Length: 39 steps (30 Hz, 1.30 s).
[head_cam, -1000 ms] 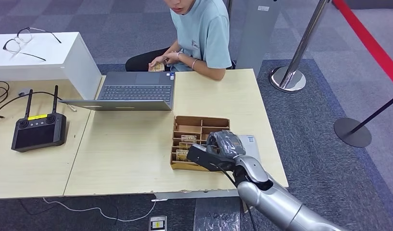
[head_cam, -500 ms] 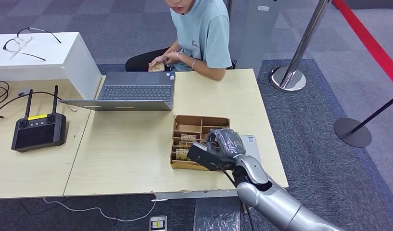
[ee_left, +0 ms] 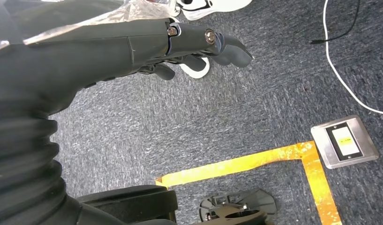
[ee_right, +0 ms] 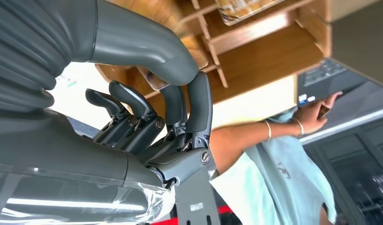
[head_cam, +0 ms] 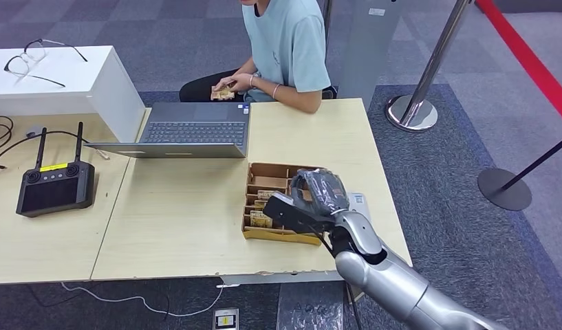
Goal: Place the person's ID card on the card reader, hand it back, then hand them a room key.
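Head view: right robot hand (head_cam: pixel 312 199) hovers over the near-right part of the wooden tray (head_cam: pixel 264 172) on the tabletop (head_cam: pixel 181 213), fingers curled down; whether it has a card pinched can't be told from here. Key cards (head_cam: pixel 258 218) stand on edge in the tray's near-left slots. The person (head_cam: pixel 285 48) sits at the far edge behind the laptop (head_cam: pixel 195 130), holding a small card (head_cam: pixel 225 94) in both hands, likely the ID. A pale flat edge showing just right of the robot hand could be the reader, unclear. Cards should be light, stiff, thin and slippery, standing on edge between low dividers, so best taken by an edge, thumb against a finger, tipping one up off the slot wall. Open tabletop left of the tray; laptop close to its far-left corner; the tabletop's right edge is near the tray, so little room that side. Left wrist view: left robot hand (ee_left: pixel 189 42) hangs over carpet, fingers extended, holding nothing. Right wrist view: right robot hand fingers (ee_right: pixel 180 108) curled in toward the thumb just above the tray's dividers, a card pinched in them; one card sits in a far slot; dividers are close, so fingers need to drop straight into a slot.
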Available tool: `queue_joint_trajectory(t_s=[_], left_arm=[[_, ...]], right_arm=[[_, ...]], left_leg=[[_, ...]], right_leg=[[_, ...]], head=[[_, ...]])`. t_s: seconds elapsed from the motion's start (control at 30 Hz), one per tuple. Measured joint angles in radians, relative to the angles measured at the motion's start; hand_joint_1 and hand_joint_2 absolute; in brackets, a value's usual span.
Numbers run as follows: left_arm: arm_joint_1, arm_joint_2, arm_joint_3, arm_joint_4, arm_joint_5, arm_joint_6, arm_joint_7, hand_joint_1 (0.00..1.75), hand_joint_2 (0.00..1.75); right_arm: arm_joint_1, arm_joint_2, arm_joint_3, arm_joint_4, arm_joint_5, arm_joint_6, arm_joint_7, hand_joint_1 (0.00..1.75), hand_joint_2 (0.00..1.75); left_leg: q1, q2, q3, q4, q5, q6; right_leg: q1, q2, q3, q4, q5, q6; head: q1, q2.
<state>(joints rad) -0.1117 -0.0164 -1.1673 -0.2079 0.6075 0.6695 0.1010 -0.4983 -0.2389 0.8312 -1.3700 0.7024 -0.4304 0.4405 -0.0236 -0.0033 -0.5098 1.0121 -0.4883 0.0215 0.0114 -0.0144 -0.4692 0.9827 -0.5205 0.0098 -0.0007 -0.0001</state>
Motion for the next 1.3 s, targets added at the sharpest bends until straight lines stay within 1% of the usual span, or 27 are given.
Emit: queue_joint_trajectory(t_s=[0.47, 0.5, 0.57, 0.6, 0.63, 0.7, 0.77, 0.9, 0.97, 1.03, 1.1, 1.17, 1.3], left_arm=[[0.0, 0.0, 0.0, 0.0, 0.0, 0.0, 0.0, 0.0, 1.75], [0.0, 0.0, 0.0, 0.0, 0.0, 0.0, 0.0, 0.0, 1.75], [0.0, -0.002, 0.0, 0.0, 0.0, 0.0, 0.0, 0.0, 1.75], [0.0, -0.003, 0.0, 0.0, 0.001, 0.0, 0.0, 0.0, 1.75], [0.0, -0.004, 0.0, 0.0, 0.001, 0.0, 0.0, 0.0, 1.75], [0.0, -0.006, 0.0, 0.0, 0.002, 0.0, 0.0, 0.0, 1.75], [0.0, -0.007, 0.0, 0.0, 0.003, 0.0, -0.001, 0.0, 1.75], [0.0, -0.008, -0.001, 0.0, 0.004, 0.0, 0.0, 0.0, 1.75], [0.0, -0.008, -0.001, 0.0, 0.004, 0.0, 0.0, 0.0, 1.75], [0.0, -0.008, -0.002, 0.0, 0.004, 0.0, 0.0, 0.0, 1.75], [0.0, -0.008, -0.003, 0.0, 0.004, -0.001, 0.0, 0.0, 1.75], [0.0, -0.008, -0.004, 0.0, 0.004, -0.001, 0.0, 0.0, 1.75], [0.0, -0.008, -0.006, 0.0, 0.002, -0.001, 0.0, 0.0, 1.75]], right_arm=[[-0.032, 0.018, 0.0, -0.007, 0.001, 0.001, -0.002, 1.75, 1.75], [-0.032, 0.018, 0.0, -0.007, 0.001, 0.001, -0.002, 1.68, 1.75], [-0.033, 0.019, 0.0, -0.007, 0.0, 0.002, -0.002, 1.37, 1.75], [-0.033, 0.02, 0.001, -0.007, -0.001, 0.002, -0.002, 1.3, 1.75], [-0.033, 0.021, 0.001, -0.006, -0.002, 0.005, -0.002, 1.3, 1.75], [-0.034, 0.022, 0.001, -0.005, -0.005, 0.014, -0.001, 1.51, 1.75], [-0.035, 0.022, 0.002, -0.005, -0.008, 0.025, 0.002, 1.51, 1.75], [-0.035, 0.02, 0.003, 0.0, -0.008, 0.047, 0.02, 1.43, 1.75], [-0.035, 0.015, 0.006, 0.006, -0.006, 0.054, 0.027, 1.25, 1.75], [-0.034, 0.009, 0.008, 0.012, -0.003, 0.061, 0.034, 1.0, 1.75], [-0.032, 0.006, 0.009, 0.018, 0.001, 0.067, 0.039, 0.83, 1.75], [-0.028, 0.004, 0.009, 0.022, 0.003, 0.069, 0.041, 0.75, 1.75], [-0.024, 0.004, 0.01, 0.031, 0.003, 0.07, 0.041, 0.72, 1.75]], left_leg=[[0.0, 0.0, 0.0, 0.0, 0.0, 0.0], [0.0, 0.0, 0.0, 0.0, 0.0, 0.0], [0.0, 0.0, 0.0, 0.0, 0.0, 0.0], [0.0, 0.0, 0.0, 0.0, 0.0, 0.0], [0.0, 0.0, 0.0, 0.0, 0.0, 0.0], [0.0, 0.0, 0.0, 0.0, 0.0, 0.0], [0.0, 0.0, 0.0, 0.0, 0.0, 0.0], [0.0, 0.0, 0.0, 0.0, 0.0, 0.0], [0.0, 0.0, -0.001, 0.0, 0.0, 0.0], [0.0, 0.0, -0.001, 0.0, 0.0, 0.0], [0.0, 0.0, -0.001, 0.0, 0.0, 0.0], [0.0, 0.0, -0.001, 0.0, 0.0, 0.0], [0.0, 0.0, -0.001, 0.0, 0.0, 0.0]], right_leg=[[0.0, 0.0, 0.0, 0.0, 0.0, 0.0], [0.0, 0.0, 0.0, 0.0, 0.0, 0.0], [0.0, 0.0, 0.0, 0.0, 0.0, 0.0], [0.0, 0.0, 0.0, 0.0, 0.0, 0.0], [0.0, 0.0, 0.0, 0.0, 0.0, 0.0], [0.0, 0.0, 0.0, 0.0, 0.0, 0.0], [0.0, 0.0, 0.0, 0.0, 0.0, 0.0], [0.0, 0.0, 0.0, 0.0, 0.0, 0.0], [0.0, 0.0, -0.001, 0.0, 0.0, 0.0], [0.0, 0.0, -0.001, 0.0, 0.0, 0.0], [0.0, 0.0, -0.001, 0.0, 0.0, 0.0], [0.0, 0.0, -0.001, 0.0, 0.0, 0.0], [0.0, 0.0, -0.001, 0.0, 0.0, 0.0]], head=[[0.0, 0.0], [0.0, 0.0], [0.0, 0.0], [0.0, 0.0], [0.0, 0.0], [0.0, 0.0], [0.0, 0.0], [0.0, 0.0], [0.0, 0.0], [0.0, 0.0], [0.0, 0.0], [0.0, 0.0], [0.0, 0.0]])
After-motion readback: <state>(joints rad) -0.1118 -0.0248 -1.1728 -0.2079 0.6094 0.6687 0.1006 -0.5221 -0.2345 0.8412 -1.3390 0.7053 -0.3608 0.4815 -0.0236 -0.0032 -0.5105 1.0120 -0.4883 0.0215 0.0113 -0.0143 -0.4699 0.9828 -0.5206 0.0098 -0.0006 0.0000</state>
